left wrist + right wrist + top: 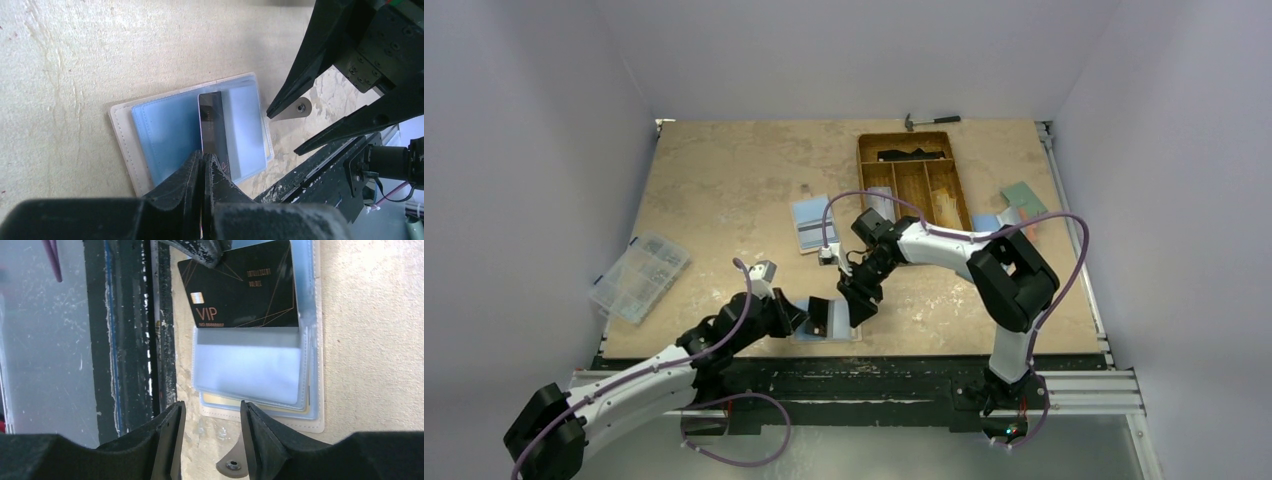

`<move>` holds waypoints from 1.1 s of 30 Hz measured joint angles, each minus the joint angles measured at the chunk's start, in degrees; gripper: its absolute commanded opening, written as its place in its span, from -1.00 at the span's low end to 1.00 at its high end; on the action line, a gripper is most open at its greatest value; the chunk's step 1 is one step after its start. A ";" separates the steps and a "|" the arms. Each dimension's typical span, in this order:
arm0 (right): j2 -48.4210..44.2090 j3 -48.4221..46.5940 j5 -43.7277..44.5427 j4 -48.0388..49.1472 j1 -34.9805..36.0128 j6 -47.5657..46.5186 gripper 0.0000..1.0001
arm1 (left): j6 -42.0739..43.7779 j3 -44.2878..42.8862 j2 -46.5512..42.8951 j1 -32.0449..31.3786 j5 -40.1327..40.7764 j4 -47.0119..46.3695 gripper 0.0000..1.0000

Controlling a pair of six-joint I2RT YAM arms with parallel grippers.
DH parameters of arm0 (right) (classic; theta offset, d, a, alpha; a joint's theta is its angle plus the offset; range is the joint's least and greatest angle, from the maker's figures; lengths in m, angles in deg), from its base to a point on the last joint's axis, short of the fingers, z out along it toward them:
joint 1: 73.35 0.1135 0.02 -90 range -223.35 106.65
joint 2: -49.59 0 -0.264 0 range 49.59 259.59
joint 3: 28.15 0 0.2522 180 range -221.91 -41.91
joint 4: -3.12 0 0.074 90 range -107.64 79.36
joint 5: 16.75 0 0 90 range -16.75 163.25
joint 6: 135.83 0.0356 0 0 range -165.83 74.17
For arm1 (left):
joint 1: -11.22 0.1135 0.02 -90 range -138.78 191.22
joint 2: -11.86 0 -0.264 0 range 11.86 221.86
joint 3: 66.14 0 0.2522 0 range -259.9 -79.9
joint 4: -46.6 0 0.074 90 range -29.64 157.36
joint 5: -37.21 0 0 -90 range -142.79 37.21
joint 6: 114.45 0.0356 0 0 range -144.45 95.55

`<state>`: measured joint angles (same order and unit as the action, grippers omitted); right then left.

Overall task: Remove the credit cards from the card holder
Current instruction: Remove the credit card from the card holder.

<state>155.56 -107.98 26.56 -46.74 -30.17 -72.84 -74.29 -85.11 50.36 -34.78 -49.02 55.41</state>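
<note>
Desk (724,180) of tan board carries everything, with both arms reaching toward its near edge. Toward the far side stands a brown compartment tray (862,165), and a hammer (932,121) lies just beyond it. A clear organiser box (639,275) sits at the left edge, well apart from the work. A flat light blue piece (812,222) lies near the middle of the desk; what it is cannot be told.

The card holder (165,130) lies open and flat at the near edge of the desk, just beside the black frame rail, its cream stitched border around light blue and clear sleeves. Its grey snap tab (230,465) lies on the board at one short end.

The left gripper (204,157) has its jaws pressed together on a black credit card (245,290) printed VIP, pinching it at one corner. The card stands tilted up over the holder, and its lower edge meets the mouth of a clear sleeve. Whether that edge is inside the sleeve cannot be told.

The right gripper (211,407) hangs over the tab end of the holder with its jaws partly parted, holding nothing and touching neither card nor holder.

A thin pale yellow edge (225,400) shows in a lower sleeve.
</note>
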 measured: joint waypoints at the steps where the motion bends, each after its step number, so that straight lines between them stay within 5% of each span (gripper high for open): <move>1: -0.15 -0.20 -0.44 -0.55 0.00 -0.57 0.07 | 0.26 -0.07 -0.74 0.00 0.13 0.59 -1.00; 14: -3.02 -1.77 -3.89 -3.72 -0.33 -4.55 0.11 | 4.48 -3.23 -5.16 0.00 0.79 7.43 -1.00; 33: -4.92 -2.23 -5.55 -4.59 -3.48 -7.15 0.21 | 6.19 -5.07 -2.19 0.00 -4.74 3.72 -1.00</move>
<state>150.64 -110.21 21.00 -51.33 -33.64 -79.98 -68.11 -90.18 48.18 -34.78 -53.77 59.13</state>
